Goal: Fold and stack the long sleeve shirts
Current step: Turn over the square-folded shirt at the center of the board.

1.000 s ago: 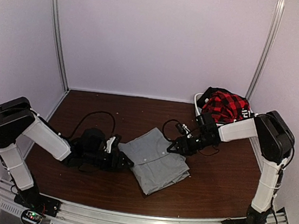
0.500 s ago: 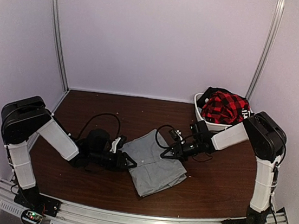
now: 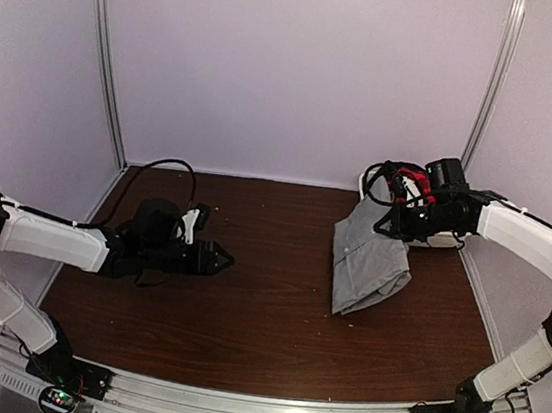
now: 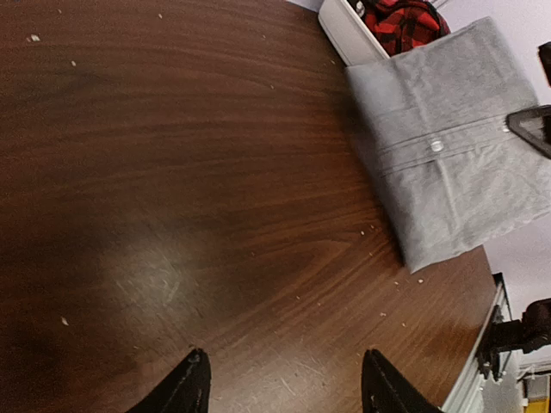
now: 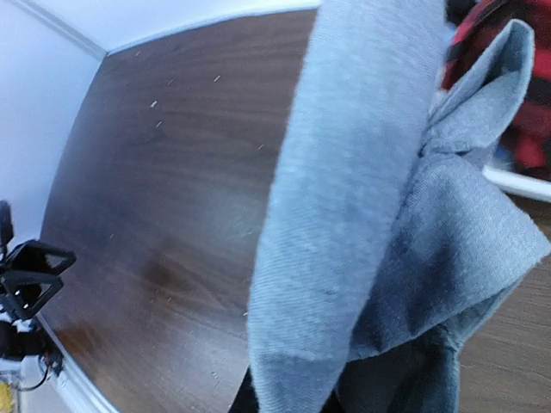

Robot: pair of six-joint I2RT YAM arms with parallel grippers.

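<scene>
A folded light-grey long sleeve shirt (image 3: 368, 263) hangs from my right gripper (image 3: 396, 222) at the table's right side, close to the basket; its lower corner reaches down to the wood. The same grey shirt (image 5: 344, 215) hangs below the right jaws, and the gripper is shut on its upper edge. In the left wrist view the grey shirt (image 4: 456, 163) shows its button placket. My left gripper (image 3: 220, 257) hovers low over bare wood at left centre, open and empty, well apart from the shirt; the left gripper (image 4: 284, 389) has only table between its fingertips.
A white basket (image 3: 366, 188) at the back right holds a red-and-black plaid garment (image 3: 411, 189), partly behind my right arm. The white basket (image 4: 349, 34) shows again in the left wrist view. The brown table (image 3: 253, 315) has white walls on three sides. A black cable (image 3: 154, 173) loops above the left wrist.
My right gripper shut on the grey shirt and carried it from the table's centre to the right, beside the basket. My left gripper stayed open and rose a little.
</scene>
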